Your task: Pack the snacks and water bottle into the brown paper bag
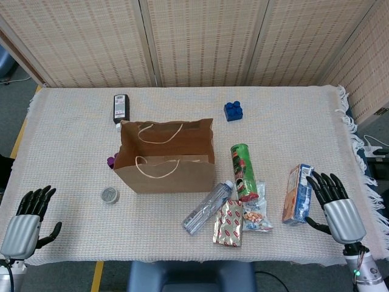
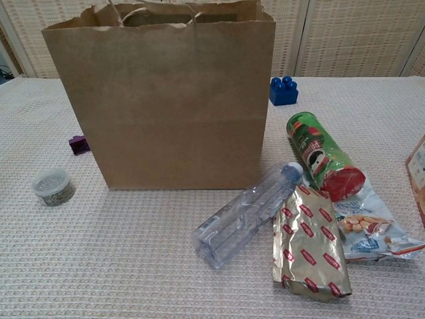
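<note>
So, 1 brown paper bag (image 1: 165,157) stands upright, mouth open, mid-table; at its 4 o'clock lie 1 clear water bottle (image 1: 208,207), 1 green chip can (image 1: 243,171), 2 snack packets (image 1: 228,222) and 1 box (image 1: 297,194). My left hand (image 1: 24,220) and right hand (image 1: 335,204) hold nothing, fingers spread.

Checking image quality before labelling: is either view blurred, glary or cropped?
Head view: sharp, evenly lit, soft shadows, both hands inside the frame. Chest view: sharp too, mild glare on the gold snack packet and water bottle; the orange box is cut off at the right edge.
</note>
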### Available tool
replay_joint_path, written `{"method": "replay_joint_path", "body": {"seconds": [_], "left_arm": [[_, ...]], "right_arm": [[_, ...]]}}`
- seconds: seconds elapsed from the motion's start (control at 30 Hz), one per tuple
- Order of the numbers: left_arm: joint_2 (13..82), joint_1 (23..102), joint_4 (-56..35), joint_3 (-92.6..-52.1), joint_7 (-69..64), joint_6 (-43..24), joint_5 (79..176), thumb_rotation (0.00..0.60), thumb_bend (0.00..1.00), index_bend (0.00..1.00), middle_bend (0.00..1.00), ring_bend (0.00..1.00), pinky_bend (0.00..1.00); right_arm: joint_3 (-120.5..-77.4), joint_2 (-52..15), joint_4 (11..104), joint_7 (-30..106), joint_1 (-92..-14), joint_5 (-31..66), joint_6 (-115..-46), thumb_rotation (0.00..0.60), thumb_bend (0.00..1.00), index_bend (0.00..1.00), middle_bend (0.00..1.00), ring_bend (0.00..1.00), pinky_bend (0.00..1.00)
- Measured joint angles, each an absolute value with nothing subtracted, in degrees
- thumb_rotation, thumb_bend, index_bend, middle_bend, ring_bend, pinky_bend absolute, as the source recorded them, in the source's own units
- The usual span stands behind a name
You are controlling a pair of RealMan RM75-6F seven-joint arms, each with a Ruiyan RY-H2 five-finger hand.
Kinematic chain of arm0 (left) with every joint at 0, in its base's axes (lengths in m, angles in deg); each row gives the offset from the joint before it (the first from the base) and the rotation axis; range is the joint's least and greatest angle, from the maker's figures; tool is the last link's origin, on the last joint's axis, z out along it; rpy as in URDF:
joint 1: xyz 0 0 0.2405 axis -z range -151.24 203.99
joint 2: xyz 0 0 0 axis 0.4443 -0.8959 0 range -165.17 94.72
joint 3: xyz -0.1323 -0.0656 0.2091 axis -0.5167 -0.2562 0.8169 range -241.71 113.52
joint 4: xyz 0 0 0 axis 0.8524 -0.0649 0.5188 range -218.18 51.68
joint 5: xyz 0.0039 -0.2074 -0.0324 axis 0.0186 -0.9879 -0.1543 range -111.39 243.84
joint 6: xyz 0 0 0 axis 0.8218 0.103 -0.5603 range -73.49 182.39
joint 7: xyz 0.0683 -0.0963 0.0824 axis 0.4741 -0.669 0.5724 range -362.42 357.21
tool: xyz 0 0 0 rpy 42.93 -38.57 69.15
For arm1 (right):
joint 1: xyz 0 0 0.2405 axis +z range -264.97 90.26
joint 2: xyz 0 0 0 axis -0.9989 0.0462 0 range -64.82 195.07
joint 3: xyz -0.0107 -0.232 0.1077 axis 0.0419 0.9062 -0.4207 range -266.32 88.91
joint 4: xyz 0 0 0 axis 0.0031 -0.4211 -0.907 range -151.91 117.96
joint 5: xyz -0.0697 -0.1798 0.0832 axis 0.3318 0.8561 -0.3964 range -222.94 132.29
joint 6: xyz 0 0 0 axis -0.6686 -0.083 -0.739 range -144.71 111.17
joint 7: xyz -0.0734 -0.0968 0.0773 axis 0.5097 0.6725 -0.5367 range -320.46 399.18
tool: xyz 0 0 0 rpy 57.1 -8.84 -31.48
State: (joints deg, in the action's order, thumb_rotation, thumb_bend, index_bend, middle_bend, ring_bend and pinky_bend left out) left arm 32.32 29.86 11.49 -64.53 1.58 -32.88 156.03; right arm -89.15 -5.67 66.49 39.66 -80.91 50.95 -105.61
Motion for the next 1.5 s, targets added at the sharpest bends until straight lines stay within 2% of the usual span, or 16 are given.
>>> {"method": "replay_joint_path", "body": {"seconds": [0.47, 0.6, 0.8, 1.2, 1.5], "left_arm": [[32.53, 29.9, 11.67, -64.45, 2.49, -32.77, 155.94, 0.6, 0.36, 0.0, 0.0, 0.0, 0.03], [32.79, 29.87, 11.62, -64.33, 3.21, -32.68, 155.98, 0.6, 0.36, 0.0, 0.0, 0.0, 0.03], [33.22, 29.91, 11.41, -64.26, 4.07, -32.5, 155.88, 0.6, 0.36, 0.0, 0.0, 0.0, 0.03], [33.36, 29.84, 11.26, -64.35, 4.47, -32.78, 155.87, 0.6, 0.36, 0.0, 0.0, 0.0, 0.03], [33.32, 29.78, 11.35, -64.41, 4.39, -32.93, 155.79, 0.6, 0.36, 0.0, 0.0, 0.0, 0.03]], "right_arm": [[-87.27, 0.99, 67.8, 35.14, -78.61, 54.44, -103.26, 0.6, 0.0, 0.0, 0.0, 0.0, 0.0], [-85.69, 7.09, 67.36, 34.1, -75.85, 57.86, -99.3, 0.6, 0.0, 0.0, 0.0, 0.0, 0.0], [-83.2, 9.77, 66.07, 33.46, -71.51, 60.43, -90.53, 0.6, 0.0, 0.0, 0.0, 0.0, 0.0], [-82.21, 7.95, 61.32, 40.35, -68.88, 58.03, -82.83, 0.6, 0.0, 0.0, 0.0, 0.0, 0.0], [-83.5, 3.28, 58.39, 44.3, -67.2, 56.71, -81.62, 0.6, 0.0, 0.0, 0.0, 0.0, 0.0]]}}
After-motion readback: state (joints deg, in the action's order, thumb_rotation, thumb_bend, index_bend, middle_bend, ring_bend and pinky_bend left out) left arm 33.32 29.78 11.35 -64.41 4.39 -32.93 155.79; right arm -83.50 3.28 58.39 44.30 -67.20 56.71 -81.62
